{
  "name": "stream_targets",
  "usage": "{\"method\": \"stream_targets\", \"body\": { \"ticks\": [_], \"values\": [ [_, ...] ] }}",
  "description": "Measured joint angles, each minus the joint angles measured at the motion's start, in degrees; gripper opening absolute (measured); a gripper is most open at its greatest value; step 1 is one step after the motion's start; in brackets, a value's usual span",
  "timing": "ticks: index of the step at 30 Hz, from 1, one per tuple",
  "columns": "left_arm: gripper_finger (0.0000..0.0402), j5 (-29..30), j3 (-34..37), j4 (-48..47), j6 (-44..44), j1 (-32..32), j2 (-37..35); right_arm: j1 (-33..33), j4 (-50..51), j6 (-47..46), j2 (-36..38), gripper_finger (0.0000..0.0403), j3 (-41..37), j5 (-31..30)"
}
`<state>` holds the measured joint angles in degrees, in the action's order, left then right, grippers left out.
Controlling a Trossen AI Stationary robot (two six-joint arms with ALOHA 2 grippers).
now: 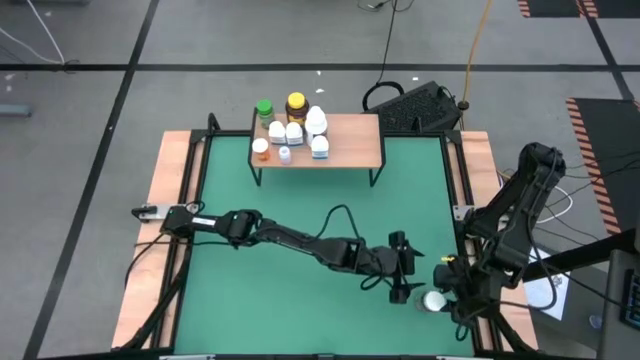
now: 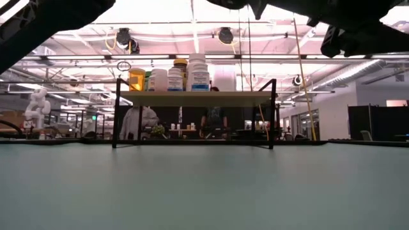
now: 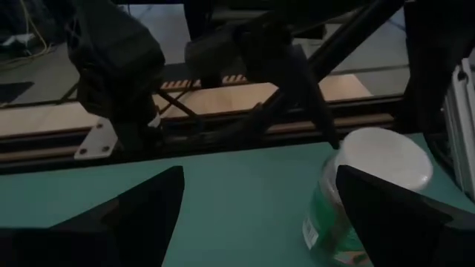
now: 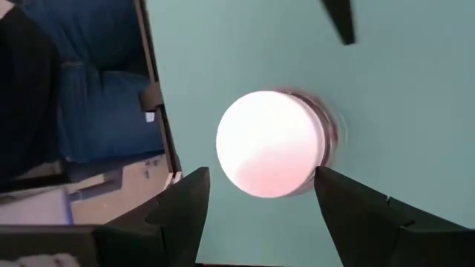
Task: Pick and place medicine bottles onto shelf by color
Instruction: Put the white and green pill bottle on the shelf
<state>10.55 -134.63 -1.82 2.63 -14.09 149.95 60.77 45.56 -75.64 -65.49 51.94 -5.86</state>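
The green mat (image 1: 300, 220) covers the table inside a wooden frame (image 1: 165, 200). At its far edge stands the shelf (image 1: 345, 140), a light-wood board on thin black legs. A cluster of medicine bottles (image 1: 290, 128) occupies the shelf's left half: a green-capped one, an amber one with a yellow cap, an orange-marked one and several white ones. The right half of the board is bare.

The left arm reaches across the mat toward the near right corner. The left gripper (image 1: 408, 272) sits just beside the one bottle not yet shelved, the white-lidded bottle (image 1: 435, 300), which stands upright on the mat near the right frame rail. In the left wrist view this bottle (image 3: 371, 189) shows a green-tinted label, and the fingers are spread wide with nothing between them.

The right gripper (image 1: 452, 297) hangs directly over the same bottle. In the right wrist view the white lid (image 4: 271, 144) lies between the two fingers (image 4: 178, 211), which have closed against it.

Step in hand, as judged: pick-up of the last bottle, not yet lifted. The next move calls for the right gripper to open and descend squarely so both fingers straddle the bottle body, then close. The left gripper is near enough that clearance between the two arms needs attention. The placement spot should match the bottle's colour group on the shelf.
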Motion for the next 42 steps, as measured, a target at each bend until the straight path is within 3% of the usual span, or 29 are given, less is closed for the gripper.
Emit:
{"method": "stream_targets", "body": {
  "ticks": [6, 14, 27, 36, 42],
  "values": [
    [0.0356, 0.0, 0.0, 0.1, 0.2, 0.0, 0.0, 0.9, 0.6, 2.7, -0.1, 0.0238, -0.3, -0.6],
    [0.0356, 0.0, 0.0, -1.0, -0.1, 0.1, 0.0, 0.7, 6.5, 8.0, 0.0, 0.0239, -0.2, -6.3],
    [0.0356, 0.1, 0.0, -1.4, -0.4, 0.6, 0.1, -2.6, 5.3, 12.5, 2.5, 0.0295, -0.2, -4.5],
    [0.0356, 0.1, 0.0, -1.5, -0.3, 0.6, 0.1, -1.3, -5.1, 31.3, -0.1, 0.0299, -0.2, -4.5],
    [0.0356, 0.1, 0.0, -1.7, -0.2, 0.6, 0.1, -0.3, -2.0, 37.1, -3.0, 0.0299, -0.2, -4.6]
  ]
}}
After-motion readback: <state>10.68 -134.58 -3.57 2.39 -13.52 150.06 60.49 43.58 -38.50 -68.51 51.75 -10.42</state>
